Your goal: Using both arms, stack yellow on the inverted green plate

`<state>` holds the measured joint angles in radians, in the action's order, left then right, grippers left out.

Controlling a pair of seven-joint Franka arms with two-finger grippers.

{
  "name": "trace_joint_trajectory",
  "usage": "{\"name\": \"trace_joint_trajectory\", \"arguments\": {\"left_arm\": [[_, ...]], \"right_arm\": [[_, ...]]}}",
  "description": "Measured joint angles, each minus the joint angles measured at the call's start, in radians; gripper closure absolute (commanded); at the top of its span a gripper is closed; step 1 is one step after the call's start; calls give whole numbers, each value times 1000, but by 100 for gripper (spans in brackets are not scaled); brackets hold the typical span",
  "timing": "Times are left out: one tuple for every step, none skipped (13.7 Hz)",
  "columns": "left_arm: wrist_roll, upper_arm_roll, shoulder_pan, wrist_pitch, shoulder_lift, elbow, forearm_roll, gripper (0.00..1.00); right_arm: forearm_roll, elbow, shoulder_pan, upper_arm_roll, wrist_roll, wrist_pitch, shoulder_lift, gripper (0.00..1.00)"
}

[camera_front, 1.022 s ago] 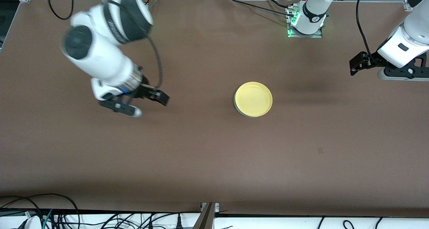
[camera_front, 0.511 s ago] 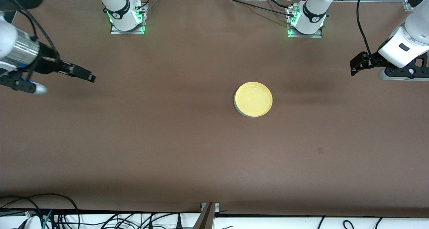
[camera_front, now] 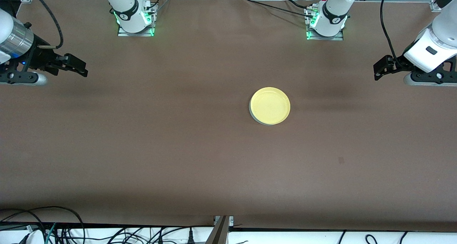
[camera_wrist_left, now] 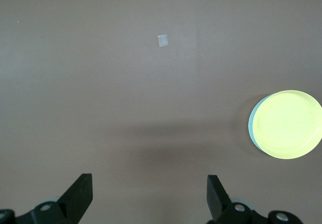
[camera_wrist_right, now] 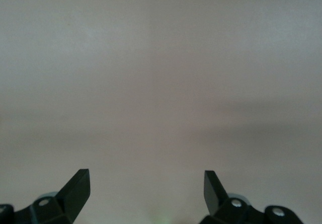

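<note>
Bare brown table (camera_front: 178, 158) lies all round the yellow plate (camera_front: 270, 105) — nothing stands between it and either gripper. It sits rim up on the green plate (camera_wrist_left: 253, 131), of which only a thin edge shows, probably inverted. Both grippers hang well apart from the stack, fingers spread and empty: left gripper (camera_front: 379, 68) over its table end, right gripper (camera_front: 76, 66) over its own.
</note>
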<state>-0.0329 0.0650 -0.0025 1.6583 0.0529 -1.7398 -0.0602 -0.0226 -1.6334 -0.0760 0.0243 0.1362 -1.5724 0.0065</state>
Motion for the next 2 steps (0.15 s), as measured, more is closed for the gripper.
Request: {"name": "trace_joint_trajectory", "arguments": {"left_arm": [[0,0,0,0,0,0,0,0],[0,0,0,0,0,0,0,0]], "right_arm": [[5,0,0,8,-1,-1,-3,0],[7,0,0,13,-3,-4,-5,0]]}}
